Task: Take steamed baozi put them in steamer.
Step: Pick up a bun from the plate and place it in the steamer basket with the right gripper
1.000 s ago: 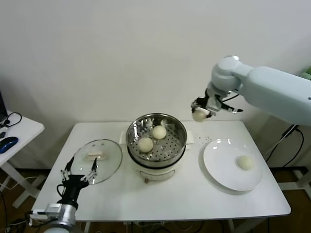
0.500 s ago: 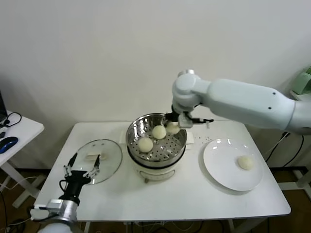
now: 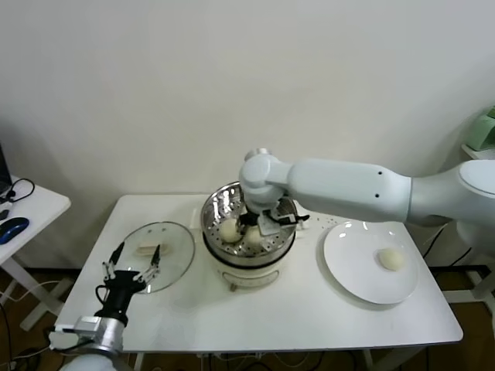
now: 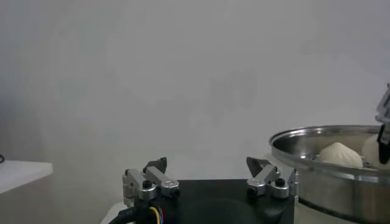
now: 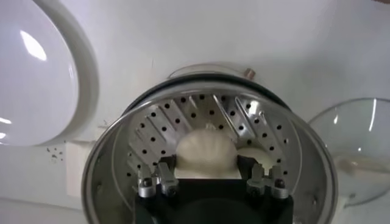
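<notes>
My right gripper [image 3: 259, 222] reaches down into the shiny steel steamer [image 3: 212, 210] on its cream-white pot base. In the right wrist view it [image 5: 206, 163] is shut on a cream-white baozi [image 5: 206, 151], held low over the perforated bottom [image 5: 183, 112], with a second baozi [image 5: 261, 157] beside it. In the head view two baozi [image 3: 229, 229] [image 3: 252, 236] show in the steamer, partly covered by the gripper. One baozi [image 3: 390, 259] lies on the white plate [image 3: 348, 270]. My left gripper [image 3: 128, 267] is open and empty at the table's front left.
The round glass lid [image 3: 166, 239] lies flat on the table left of the steamer, just past my left gripper. The left wrist view shows the steamer rim [image 4: 317, 143] with a baozi [image 4: 341, 153] inside. A side table with a mouse [image 3: 11, 228] stands far left.
My right arm has swung left from above the plate side and lowered the baozi into the steamer. The left gripper has stayed near the lid.
</notes>
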